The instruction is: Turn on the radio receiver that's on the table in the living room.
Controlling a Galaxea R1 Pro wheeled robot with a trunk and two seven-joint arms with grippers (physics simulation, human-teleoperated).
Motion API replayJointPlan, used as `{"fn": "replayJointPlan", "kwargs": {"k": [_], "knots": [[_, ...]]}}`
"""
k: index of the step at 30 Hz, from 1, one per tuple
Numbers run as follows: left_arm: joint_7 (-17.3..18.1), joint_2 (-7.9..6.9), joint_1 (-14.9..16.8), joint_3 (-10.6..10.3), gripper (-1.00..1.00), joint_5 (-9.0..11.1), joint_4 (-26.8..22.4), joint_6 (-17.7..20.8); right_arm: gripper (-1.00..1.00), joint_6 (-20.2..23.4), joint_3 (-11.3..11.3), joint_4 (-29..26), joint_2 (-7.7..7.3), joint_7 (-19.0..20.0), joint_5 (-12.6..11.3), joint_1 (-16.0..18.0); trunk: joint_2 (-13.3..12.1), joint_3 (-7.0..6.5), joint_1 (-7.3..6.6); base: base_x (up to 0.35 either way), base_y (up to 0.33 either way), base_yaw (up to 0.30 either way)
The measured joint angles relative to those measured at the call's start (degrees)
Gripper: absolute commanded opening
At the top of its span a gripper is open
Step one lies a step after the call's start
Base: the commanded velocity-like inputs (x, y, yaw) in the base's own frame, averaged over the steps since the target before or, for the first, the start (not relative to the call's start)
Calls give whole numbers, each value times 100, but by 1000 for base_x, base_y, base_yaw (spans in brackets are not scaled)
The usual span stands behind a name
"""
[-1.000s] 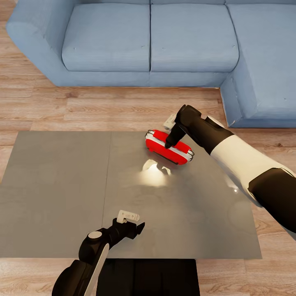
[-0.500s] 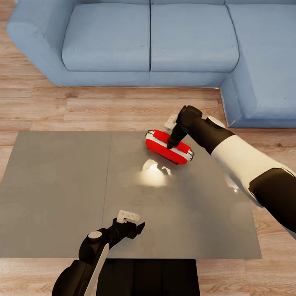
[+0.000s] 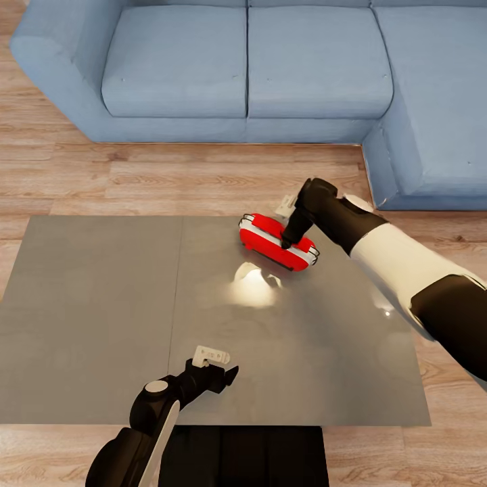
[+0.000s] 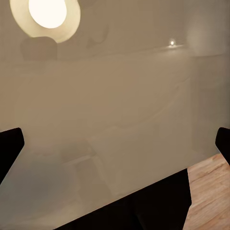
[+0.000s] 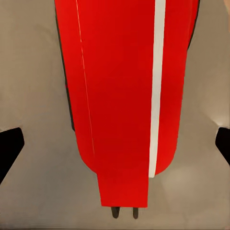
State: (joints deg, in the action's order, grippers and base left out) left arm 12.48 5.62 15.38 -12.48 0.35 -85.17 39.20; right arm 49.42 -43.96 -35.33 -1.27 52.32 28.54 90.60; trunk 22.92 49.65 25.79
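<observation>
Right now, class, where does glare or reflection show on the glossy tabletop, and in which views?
Head view: a bright lamp reflection sits on the table just in front of the radio receiver. Left wrist view: a round glowing lamp reflection on the grey top, plus a small glint.

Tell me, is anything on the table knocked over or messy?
Nothing looks spilled or broken. The red radio receiver lies at a slant on the grey table, not lined up with its edges. The right end effector is over the radio's top.
</observation>
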Motion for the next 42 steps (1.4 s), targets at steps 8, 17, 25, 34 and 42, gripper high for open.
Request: {"fn": "replayJointPlan", "kwargs": {"k": [8, 17, 25, 34, 42], "knots": [[0, 0, 0, 0, 100, 0, 0, 0, 100, -214, 25, 436, 28, -67, -14, -3, 0, 0, 0, 0, 0, 0], [0, 0, 0, 0, 100, 0, 0, 0, 100, -504, 37, 889, 9, -196, -14, -1, 0, 0, 0, 0, 0, 0], [0, 0, 0, 0, 100, 0, 0, 0, 100, -621, 45, 982, -30, -230, -15, -1, 0, 0, 0, 0, 0, 0], [0, 0, 0, 0, 100, 0, 0, 0, 100, -634, 67, 1153, 9, -400, -21, -6, 0, 0, 0, 0, 0, 0], [0, 8, 0, 0, 100, 0, 0, 0, 100, -832, 111, 1191, 35, -720, -33, -5, 0, 0, 0, 0, 0, 0]]}}
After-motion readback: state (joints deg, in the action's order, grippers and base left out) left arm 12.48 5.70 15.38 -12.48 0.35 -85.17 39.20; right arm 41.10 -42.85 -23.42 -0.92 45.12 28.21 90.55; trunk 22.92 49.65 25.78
